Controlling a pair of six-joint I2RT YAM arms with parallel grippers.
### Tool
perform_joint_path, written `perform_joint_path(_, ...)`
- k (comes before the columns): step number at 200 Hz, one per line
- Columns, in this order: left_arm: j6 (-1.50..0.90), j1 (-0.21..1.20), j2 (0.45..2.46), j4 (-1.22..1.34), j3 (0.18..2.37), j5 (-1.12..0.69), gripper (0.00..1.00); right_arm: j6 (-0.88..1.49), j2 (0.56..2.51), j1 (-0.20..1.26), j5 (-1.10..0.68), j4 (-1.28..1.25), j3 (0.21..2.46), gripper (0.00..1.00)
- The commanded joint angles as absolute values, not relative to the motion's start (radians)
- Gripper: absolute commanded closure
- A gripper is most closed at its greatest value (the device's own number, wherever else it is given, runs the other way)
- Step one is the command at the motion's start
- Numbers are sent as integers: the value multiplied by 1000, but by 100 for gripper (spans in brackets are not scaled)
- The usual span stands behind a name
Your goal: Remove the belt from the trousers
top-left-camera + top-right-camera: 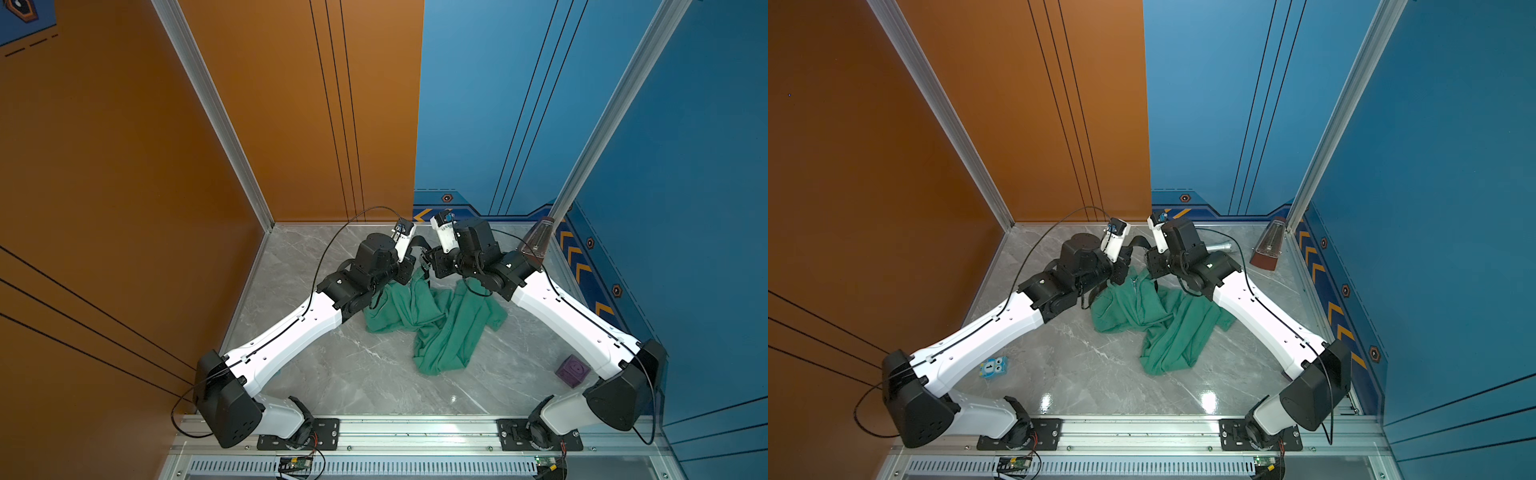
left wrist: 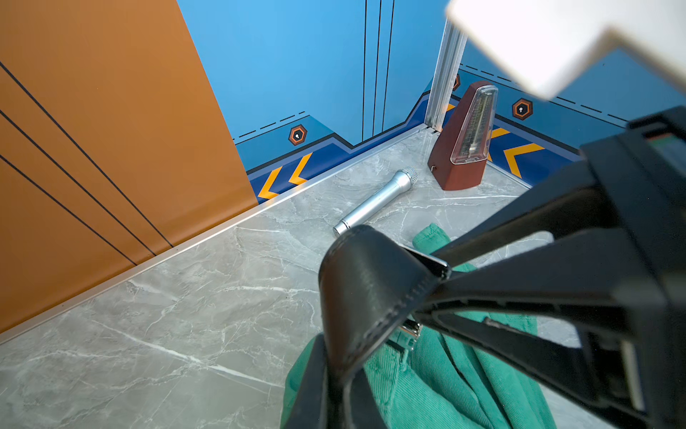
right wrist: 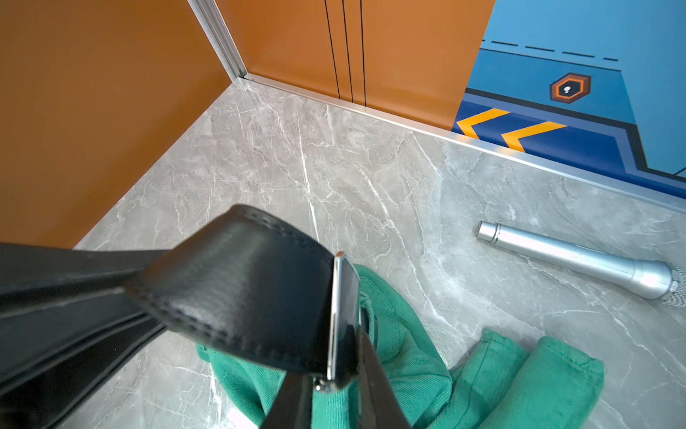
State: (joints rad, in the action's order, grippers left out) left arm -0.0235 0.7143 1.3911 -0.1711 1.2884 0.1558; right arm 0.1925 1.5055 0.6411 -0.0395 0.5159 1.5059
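Not much to read here, just what looks like a "1" on the little blue owl toy (image 1: pixel 993 368).

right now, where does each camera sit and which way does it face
Top views: high over the bases, looking down; left arm, right arm, trousers.
Left wrist: faces the far right corner's metronome; left gripper pinches the belt.
Right wrist: faces the far left corner; right gripper is at the buckle.
Both wrists share belt, microphone.
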Motion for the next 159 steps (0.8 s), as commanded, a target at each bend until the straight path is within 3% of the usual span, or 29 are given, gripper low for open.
perform_joint_path(1, -25, 713, 1357, -129, 1284, 117, 100, 209, 1488, 638, -20, 544, 1517, 73)
perform_joint_path(17, -24, 713, 1362, -129, 1284, 115, 100, 205, 1486, 639, -12, 547, 1519, 75)
perform_joint_path(70, -28, 715, 1368, -131, 1283, 109, 100, 193, 1497, 640, -11, 552, 1530, 95)
perform_joint_path(159, -53, 692, 1283, -130, 1353, 33, 100, 190, 1563, 640, 37, 568, 1476, 98)
